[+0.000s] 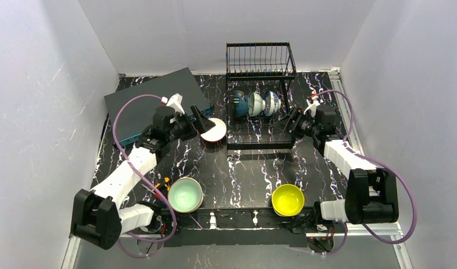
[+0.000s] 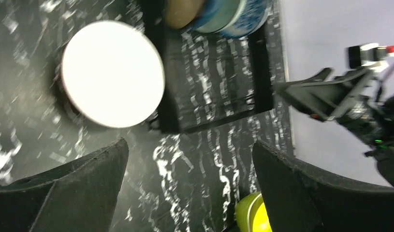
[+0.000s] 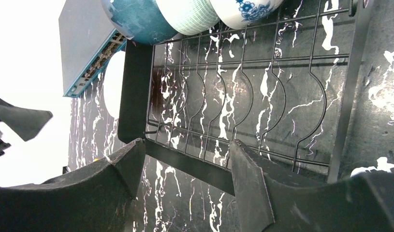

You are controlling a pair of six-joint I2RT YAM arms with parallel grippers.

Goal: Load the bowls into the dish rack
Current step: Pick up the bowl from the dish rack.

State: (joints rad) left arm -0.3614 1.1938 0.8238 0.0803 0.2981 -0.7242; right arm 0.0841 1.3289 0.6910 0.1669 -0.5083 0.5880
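**Marbled black table** (image 1: 243, 179): my two arms reach across it from the near edge.

**Dish rack** (image 1: 258, 146): its flat wire base lies directly below and ahead of the right gripper (image 3: 186, 144). That gripper's fingers stand apart with nothing between them, hanging over the near rail.

**Dark grey box** (image 1: 147, 103): it lies beyond the left gripper (image 2: 190, 147), clear of the work.

**Left gripper**: the fingers are spread wide and hold nothing. I judge this width suits taking a bowl by its rim.

**White bowl** (image 2: 112, 73): it sits mouth-up just ahead of the left gripper, off to one finger's side and just beside the rack's side rail.

**Racked bowls**: the dark blue bowl (image 1: 238, 104), pale green ribbed bowl (image 1: 255, 103) and blue-and-white patterned bowl (image 1: 271, 102) stand on edge ahead of the right gripper, propped by the wire slots.

**Mint-green bowl** (image 1: 185, 195) and **yellow bowl** (image 1: 287, 199): both sit well behind the two grippers, near the arm bases, not yet loaded.
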